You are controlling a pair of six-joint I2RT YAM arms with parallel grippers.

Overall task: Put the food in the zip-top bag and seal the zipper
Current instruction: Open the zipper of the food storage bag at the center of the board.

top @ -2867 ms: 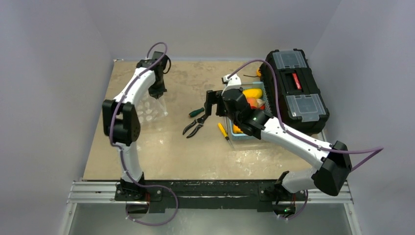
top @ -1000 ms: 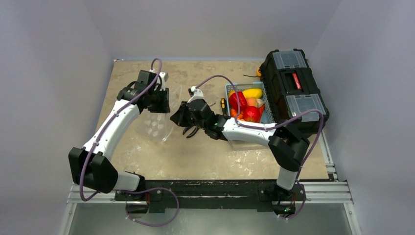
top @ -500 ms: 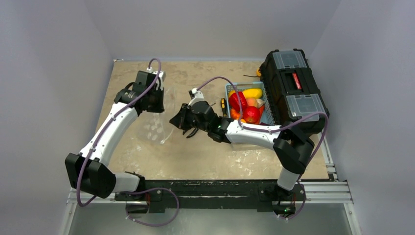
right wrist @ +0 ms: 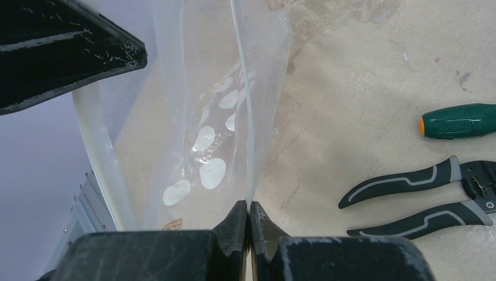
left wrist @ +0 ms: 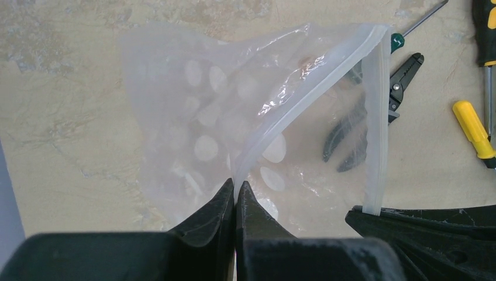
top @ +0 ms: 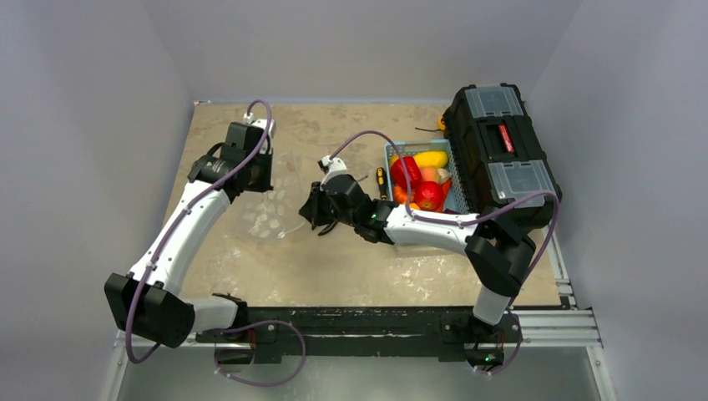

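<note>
The zip-top bag (top: 271, 209), clear with white dots, hangs above the table between my two grippers. My left gripper (left wrist: 235, 188) is shut on one side of its mouth, pinching the whitish zipper (left wrist: 304, 88) strip. Shut too, my right gripper (right wrist: 250, 206) pinches the other zipper (right wrist: 244, 99) edge. In the top view the left gripper (top: 255, 179) is at the bag's far left and the right gripper (top: 307, 209) at its right. The food (top: 422, 180), red, orange and yellow pieces, lies in the light blue basket (top: 390, 149).
Black-handled pliers (right wrist: 421, 199) and a green-handled screwdriver (right wrist: 462, 120) lie on the table just right of the bag. A yellow-handled screwdriver (left wrist: 474, 129) lies near the basket. A black toolbox (top: 501, 150) stands at the right edge.
My left gripper has risen, holding the bag's mouth edge. The bag now hangs stretched between both grippers. The right gripper has moved left and shut on the other edge.
</note>
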